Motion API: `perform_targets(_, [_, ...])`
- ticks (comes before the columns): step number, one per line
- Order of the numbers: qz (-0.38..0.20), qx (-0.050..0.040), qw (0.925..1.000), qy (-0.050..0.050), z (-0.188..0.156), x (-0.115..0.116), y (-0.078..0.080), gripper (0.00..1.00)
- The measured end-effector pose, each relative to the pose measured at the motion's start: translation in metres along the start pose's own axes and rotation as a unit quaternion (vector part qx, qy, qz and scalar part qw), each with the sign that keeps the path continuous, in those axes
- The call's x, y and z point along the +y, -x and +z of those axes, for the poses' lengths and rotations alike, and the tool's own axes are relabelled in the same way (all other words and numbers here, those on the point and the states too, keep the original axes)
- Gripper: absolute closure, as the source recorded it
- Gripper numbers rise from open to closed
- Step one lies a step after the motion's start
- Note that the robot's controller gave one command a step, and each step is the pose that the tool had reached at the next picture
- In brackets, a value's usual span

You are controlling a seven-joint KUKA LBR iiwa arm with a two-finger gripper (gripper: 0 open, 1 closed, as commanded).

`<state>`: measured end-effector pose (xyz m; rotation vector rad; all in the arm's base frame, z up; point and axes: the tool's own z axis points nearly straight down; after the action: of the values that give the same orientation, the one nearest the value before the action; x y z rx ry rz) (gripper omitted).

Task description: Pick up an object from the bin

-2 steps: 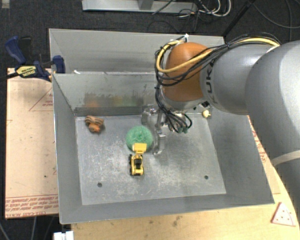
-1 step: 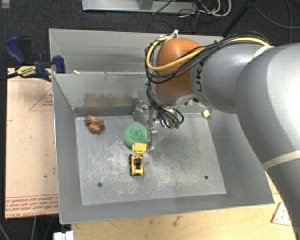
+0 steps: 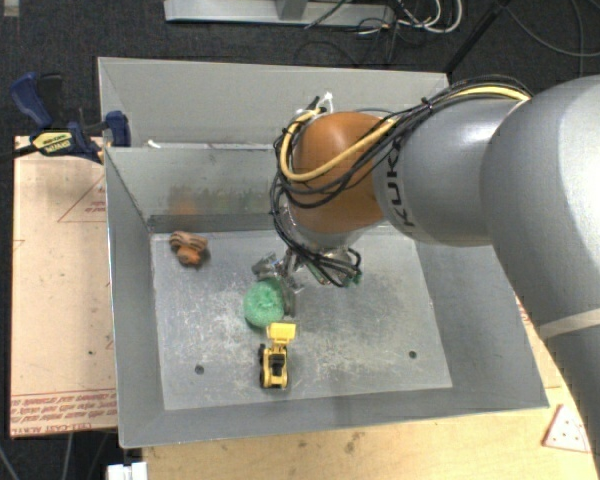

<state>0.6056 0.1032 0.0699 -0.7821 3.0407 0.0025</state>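
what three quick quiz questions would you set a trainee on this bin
1. True or false: the yellow toy vehicle lies apart from the brown lump.
2. Which thing lies nearest the gripper? A) brown lump B) green lump C) yellow toy vehicle
3. Fill in: in the view, the brown lump lies to the ____ of the green lump.

Key: 1 true; 2 B; 3 left.

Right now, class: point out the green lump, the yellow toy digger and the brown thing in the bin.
green lump (image 3: 262, 308): camera view, its middle.
yellow toy digger (image 3: 275, 366): camera view, its body.
brown thing (image 3: 190, 250): camera view, its middle.
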Motion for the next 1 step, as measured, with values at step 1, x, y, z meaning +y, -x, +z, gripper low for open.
perform_targets(1, [0.0, 0.0, 1.0, 0.0, 0.0, -0.0001, 0.0, 1.0])
